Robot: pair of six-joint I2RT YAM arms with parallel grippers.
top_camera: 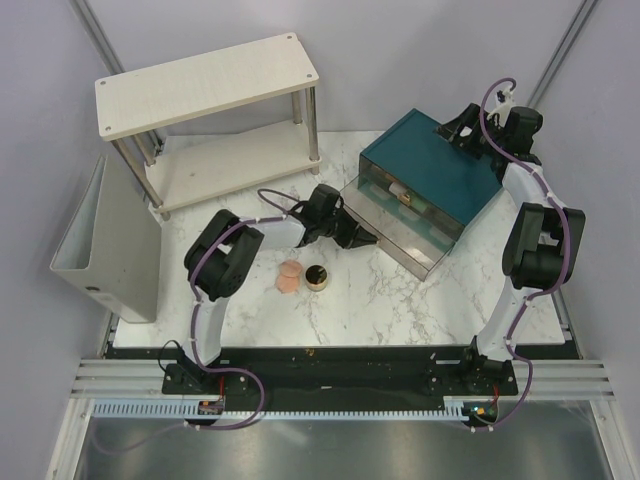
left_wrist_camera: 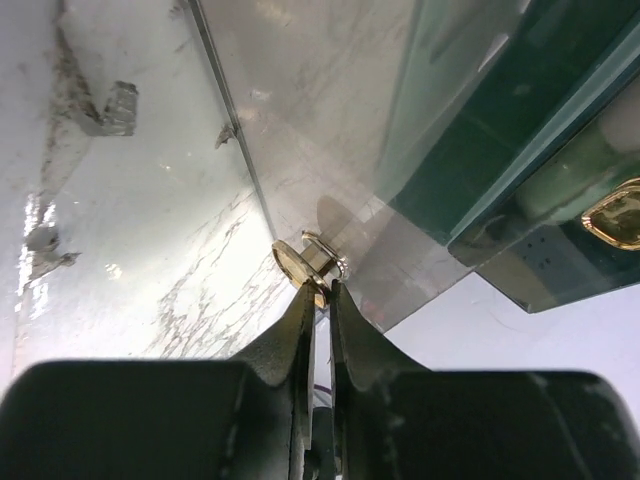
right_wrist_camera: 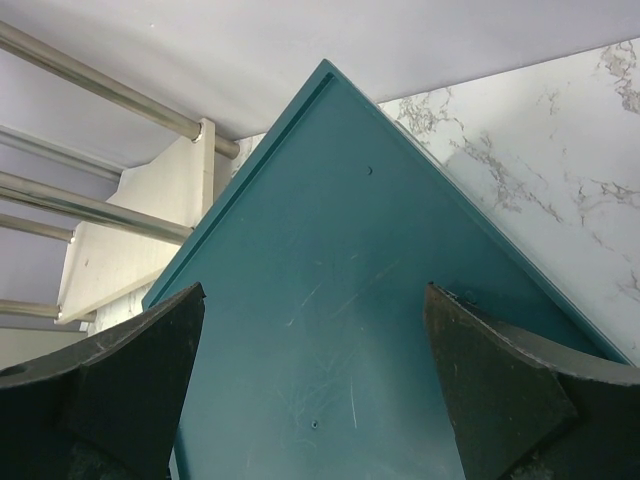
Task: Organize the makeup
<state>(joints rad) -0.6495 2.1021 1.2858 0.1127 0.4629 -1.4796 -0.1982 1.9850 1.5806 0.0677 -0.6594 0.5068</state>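
A peach-pink sponge (top_camera: 288,276) and a round gold-rimmed pot (top_camera: 317,278) with a dark centre sit side by side on the marble. Right of them stands the teal box (top_camera: 430,178), its clear lower drawer (top_camera: 400,238) pulled out. My left gripper (top_camera: 364,238) (left_wrist_camera: 322,288) is shut on that drawer's small gold knob (left_wrist_camera: 308,258). A pale mint-green piece (left_wrist_camera: 565,170) shows through the upper drawer front, beside a gold handle (left_wrist_camera: 614,212). My right gripper (top_camera: 460,128) (right_wrist_camera: 312,290) hangs open over the teal box's top (right_wrist_camera: 340,200), holding nothing.
A white two-tier shelf (top_camera: 205,85) stands at the back left. A grey bin (top_camera: 100,250) leans off the table's left edge. The marble tabletop (top_camera: 400,310) stretches in front of the box.
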